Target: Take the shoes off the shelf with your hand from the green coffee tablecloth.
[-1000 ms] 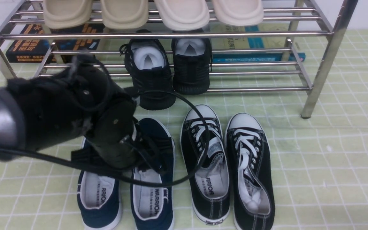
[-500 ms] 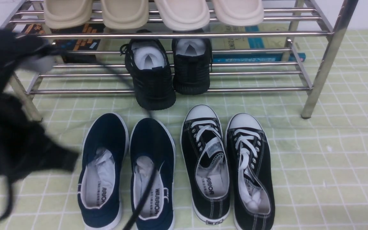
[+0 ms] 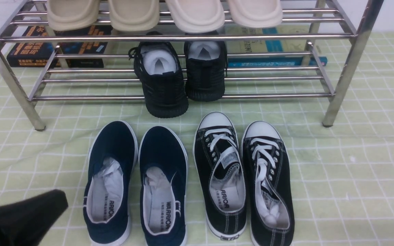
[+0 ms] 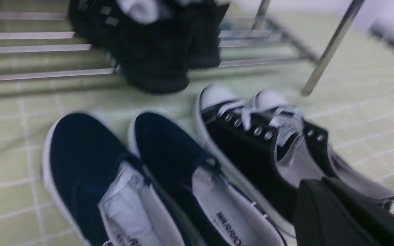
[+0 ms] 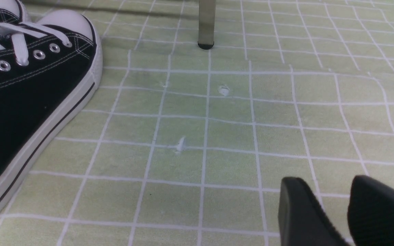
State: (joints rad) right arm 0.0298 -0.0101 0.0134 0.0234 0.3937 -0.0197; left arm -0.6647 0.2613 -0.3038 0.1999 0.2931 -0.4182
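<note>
The navy slip-on shoes [image 3: 135,181] lie side by side on the green checked tablecloth [image 3: 354,171] before the chrome shelf [image 3: 344,65], apparently done, with the left claw [image 4: 337,215] closed and empty beside them and the right claw [image 5: 333,212] slightly parted, holding nothing.

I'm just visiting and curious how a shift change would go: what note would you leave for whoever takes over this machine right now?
Left gripper: jaws shut, holding nothing, raised beside the navy shoes.
Right gripper: jaws open, empty, over bare green tablecloth.
Done: the navy pair is off the shelf, side by side on the cloth, next to the black lace-ups.
Left: apparently nothing for that pair; the black knit sneakers sit on the lower tier.
</note>
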